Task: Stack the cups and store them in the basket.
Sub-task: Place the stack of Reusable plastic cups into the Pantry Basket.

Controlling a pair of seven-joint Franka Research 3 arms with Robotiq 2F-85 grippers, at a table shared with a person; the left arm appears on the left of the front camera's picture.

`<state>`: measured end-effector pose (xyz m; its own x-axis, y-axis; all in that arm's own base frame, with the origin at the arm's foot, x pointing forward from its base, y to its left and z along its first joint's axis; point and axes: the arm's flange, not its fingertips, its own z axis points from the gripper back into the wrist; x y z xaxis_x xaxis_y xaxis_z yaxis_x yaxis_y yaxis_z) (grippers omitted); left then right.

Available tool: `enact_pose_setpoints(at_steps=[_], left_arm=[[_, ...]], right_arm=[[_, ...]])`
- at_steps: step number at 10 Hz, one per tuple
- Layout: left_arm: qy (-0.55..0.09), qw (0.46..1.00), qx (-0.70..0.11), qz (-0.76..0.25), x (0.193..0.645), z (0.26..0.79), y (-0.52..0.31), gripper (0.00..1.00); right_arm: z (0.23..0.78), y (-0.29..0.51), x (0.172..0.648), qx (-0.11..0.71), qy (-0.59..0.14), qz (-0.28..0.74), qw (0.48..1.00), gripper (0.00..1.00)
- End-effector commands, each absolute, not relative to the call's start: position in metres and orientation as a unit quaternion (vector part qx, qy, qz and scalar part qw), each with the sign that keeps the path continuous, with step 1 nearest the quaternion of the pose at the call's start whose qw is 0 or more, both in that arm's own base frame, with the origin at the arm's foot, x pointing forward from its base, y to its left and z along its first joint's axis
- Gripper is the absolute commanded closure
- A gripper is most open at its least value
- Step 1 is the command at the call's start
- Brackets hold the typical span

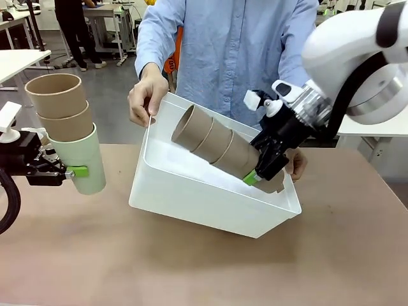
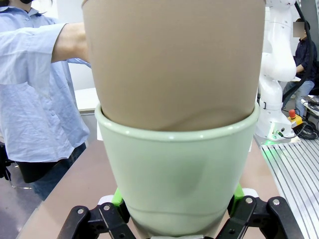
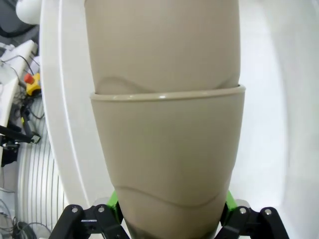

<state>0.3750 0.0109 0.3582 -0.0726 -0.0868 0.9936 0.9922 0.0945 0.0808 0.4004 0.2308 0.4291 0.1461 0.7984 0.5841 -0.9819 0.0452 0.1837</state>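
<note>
Clamps mint cup (image 1: 88, 159) in left tool (image 1: 78, 172), two tan cups (image 1: 58, 105) nested inside, above desk (image 1: 191, 271) left of basket (image 1: 191, 201). Grips slanted tan stack (image 1: 213, 143) in right tool (image 1: 258, 175) inside basket, held tipped by person's hands (image 1: 146, 95).

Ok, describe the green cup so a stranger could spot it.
Look left of the tilted white basket, where the left gripper holds a stack of three cups. It is the bottom one, the only pale green cup; the others are tan.
</note>
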Motion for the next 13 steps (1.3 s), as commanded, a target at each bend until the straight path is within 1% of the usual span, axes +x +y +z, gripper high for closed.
enact_pose_setpoints(at_steps=[1, 7, 13], left_arm=[[-0.528, 0.522, -0.436, -0.508, 0.375, 0.364, 0.009, 0.14], [-0.528, 0.522, -0.436, -0.508, 0.375, 0.364, 0.009, 0.14], [-0.528, 0.522, -0.436, -0.508, 0.375, 0.364, 0.009, 0.14]], right_arm=[[0.429, 0.254, 0.409, 0.258, -0.148, 0.635, 0.713, 0.17], [0.396, 0.283, 0.429, 0.239, -0.135, 0.631, 0.726, 0.17], [0.384, 0.291, 0.438, 0.242, -0.127, 0.632, 0.725, 0.17]])
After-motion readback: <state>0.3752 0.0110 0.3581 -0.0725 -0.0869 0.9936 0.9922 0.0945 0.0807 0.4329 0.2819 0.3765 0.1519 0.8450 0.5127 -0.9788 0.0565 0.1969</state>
